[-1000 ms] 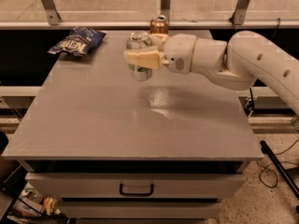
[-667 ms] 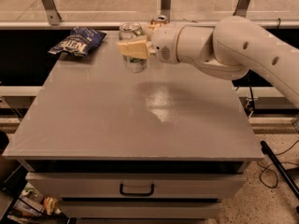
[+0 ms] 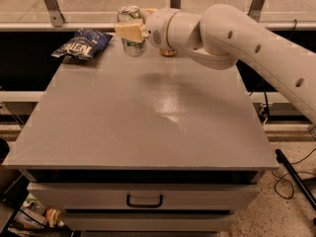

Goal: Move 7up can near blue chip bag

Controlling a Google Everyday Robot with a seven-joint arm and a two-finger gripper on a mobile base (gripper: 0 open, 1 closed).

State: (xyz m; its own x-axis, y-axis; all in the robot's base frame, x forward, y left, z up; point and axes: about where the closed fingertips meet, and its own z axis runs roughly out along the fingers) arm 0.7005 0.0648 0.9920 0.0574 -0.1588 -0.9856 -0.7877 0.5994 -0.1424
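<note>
The 7up can [image 3: 132, 31], silver-white with green lettering, is upright in my gripper [image 3: 132, 29], which is shut on its middle and holds it well above the far part of the grey table [image 3: 148, 117]. The blue chip bag [image 3: 82, 43], dark navy with white lettering, lies at the far left corner of the table, a short way left of the can. My white arm reaches in from the right.
A golden-brown can [image 3: 168, 51] stands at the far edge behind my wrist, mostly hidden. A rail and glass panels run behind the table. A drawer with a handle [image 3: 144, 201] is below the front edge. Cables lie on the floor at right.
My gripper has carried the 7up can away from the table's middle toward the far left, closer to the blue chip bag.
</note>
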